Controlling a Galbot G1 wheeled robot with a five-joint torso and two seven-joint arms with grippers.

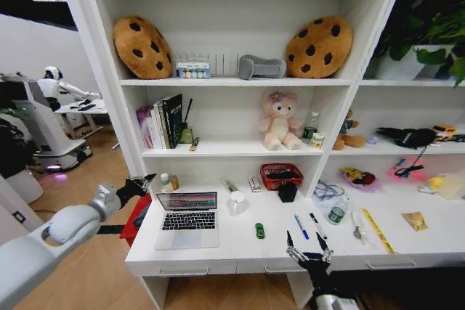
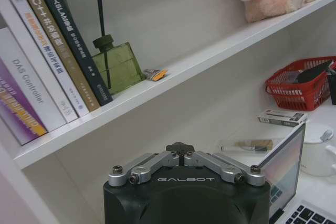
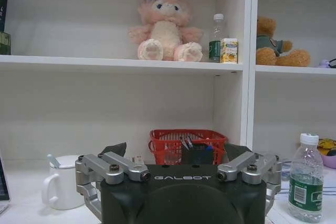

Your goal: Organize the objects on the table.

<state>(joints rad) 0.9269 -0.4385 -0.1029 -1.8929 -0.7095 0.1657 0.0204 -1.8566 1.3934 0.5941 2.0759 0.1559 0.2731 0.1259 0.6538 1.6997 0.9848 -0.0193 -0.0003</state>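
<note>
On our white desk (image 1: 218, 255) the silver laptop (image 1: 187, 219) sits left, screen facing us; yellow ruler (image 1: 377, 229) runs front-to-back at right. Our right gripper (image 1: 308, 250) hangs at the front edge, released; left gripper (image 1: 136, 186), clenched, hovers beside the laptop

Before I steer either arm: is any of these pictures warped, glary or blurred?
Head view: wide-angle bending, shelf uprights lean outward; the laptop screen glows but stays readable. Left wrist view: sharp, book titles legible, soft even light. Right wrist view: straight lines, slightly soft, gripper housing dark along the lower edge.
</note>
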